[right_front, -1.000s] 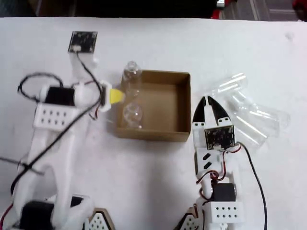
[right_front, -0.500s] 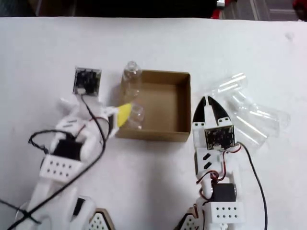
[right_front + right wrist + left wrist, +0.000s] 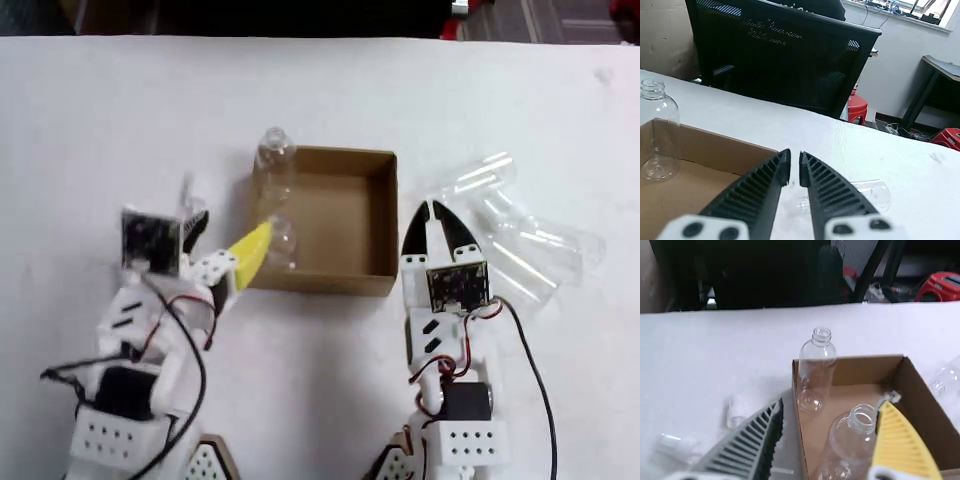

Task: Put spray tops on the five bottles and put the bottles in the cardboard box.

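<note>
In the cardboard box (image 3: 320, 278) stand two clear, capless bottles (image 3: 815, 370); left pincer (image 3: 830, 407) apart, right pincer (image 3: 795, 157) slightly apart.

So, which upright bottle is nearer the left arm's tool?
The bottle beside the left tool's yellow finger, inside the cardboard box; the other bottle stands at the box's far corner.

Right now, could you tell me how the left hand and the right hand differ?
The left hand is open, with one yellow finger over the cardboard box; the right hand is only slightly open, both fingers black, beside the box. Neither holds anything.
</note>
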